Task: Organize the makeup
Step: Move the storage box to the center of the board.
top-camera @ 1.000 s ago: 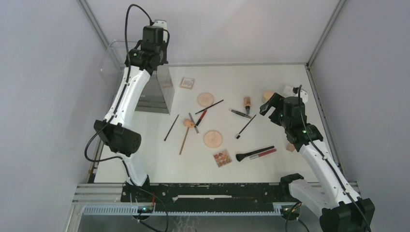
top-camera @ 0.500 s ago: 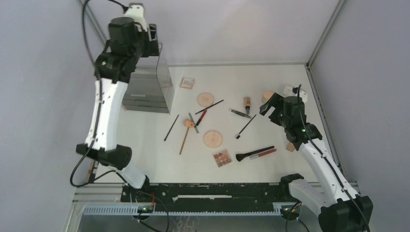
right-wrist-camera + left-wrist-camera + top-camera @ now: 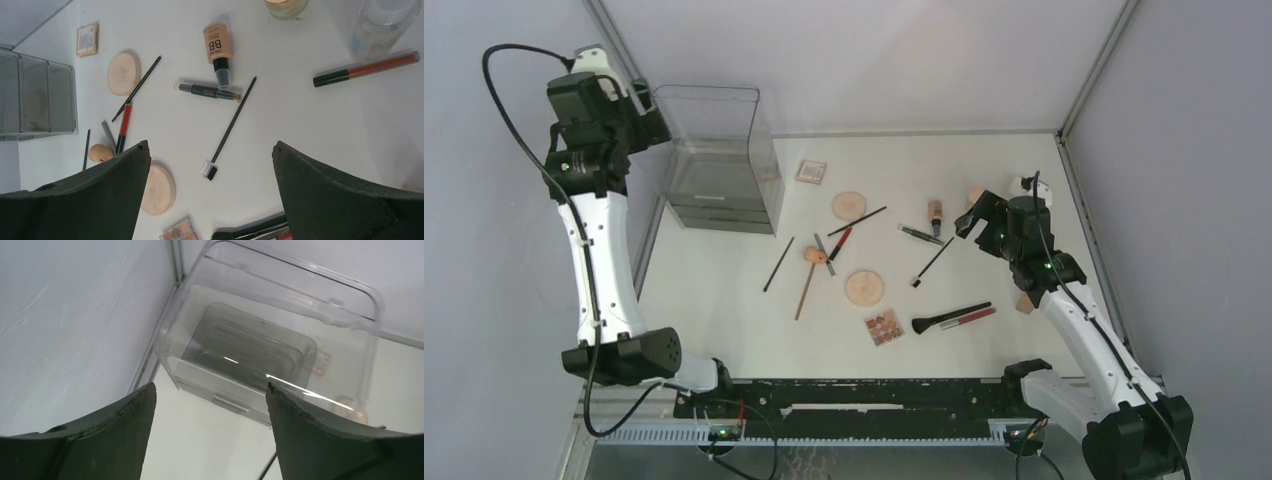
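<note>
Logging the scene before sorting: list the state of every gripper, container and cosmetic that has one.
Left gripper: open, empty.
Right gripper: open, empty.
Clear acrylic tiered organizer: upright, top open.
Tan BB bottle with black cap: lying on its side, cap on.
Square eyeshadow palette: lying flat, pans uncovered.
Round peach powder discs: lying flat.

Small cosmetics lie flat and scattered on the white tabletop [image 3: 724, 300]. A square peach compact [image 3: 811, 171] lies farthest back. A round peach powder disc [image 3: 849, 206] sits near it, and a second peach disc [image 3: 864, 288] lies nearer. A tan BB bottle [image 3: 218, 47] lies on its side, its black cap pointing at a slim dark tube [image 3: 207, 91]. A thin black white-tipped brush [image 3: 232, 125] slants just beside them. A multi-shade square palette [image 3: 884, 327] lies near a thick black brush [image 3: 950, 317] and a red pencil [image 3: 969, 319], these two side by side.
</note>
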You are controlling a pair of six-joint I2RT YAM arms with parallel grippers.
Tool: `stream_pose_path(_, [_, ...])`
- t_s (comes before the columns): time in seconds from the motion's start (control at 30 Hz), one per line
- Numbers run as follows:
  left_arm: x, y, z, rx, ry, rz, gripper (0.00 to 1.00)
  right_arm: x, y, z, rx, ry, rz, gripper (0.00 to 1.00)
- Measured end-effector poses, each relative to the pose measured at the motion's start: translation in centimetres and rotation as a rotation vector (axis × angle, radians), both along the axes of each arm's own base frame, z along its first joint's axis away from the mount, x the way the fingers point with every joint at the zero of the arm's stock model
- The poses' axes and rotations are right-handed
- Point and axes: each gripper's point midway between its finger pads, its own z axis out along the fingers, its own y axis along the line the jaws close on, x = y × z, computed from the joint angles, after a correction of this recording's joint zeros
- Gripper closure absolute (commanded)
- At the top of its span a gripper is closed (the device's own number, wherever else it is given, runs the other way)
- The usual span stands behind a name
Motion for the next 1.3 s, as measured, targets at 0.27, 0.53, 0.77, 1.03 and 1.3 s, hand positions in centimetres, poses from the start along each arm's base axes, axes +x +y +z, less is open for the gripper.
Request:
stream_pose_path(0.27, [3.4,5.8,-3.5,-0.125,0.073,0.036,0.18,0.4,0.6,-0.5,0.001,0.016,0.023,0.03])
stream_pose_path(0.53, [6.7,7.3,-6.8,-0.139,0.148,0.039,0.3,0.6,0.8,-1.0,0.002,0.032,0.029,0.03])
stream_pose_path(0.77, [8.3,7.7,-8.1,-0.144,0.156,0.032,0.48,0.9,1.0,-1.9,0.002,0.059,0.035,0.03])
stream_pose_path(1.03, [9.6,8.8,-8.8,-0.147,0.139,0.027,0.82,1.1,1.0,-2.3,0.0,0.075,0.037,0.03])
stream_pose_path(1.3, [9.9,8.8,-8.7,-0.131,0.115,-0.002,1.0,1.0,1.1,-2.3,0.003,0.077,0.036,0.03])
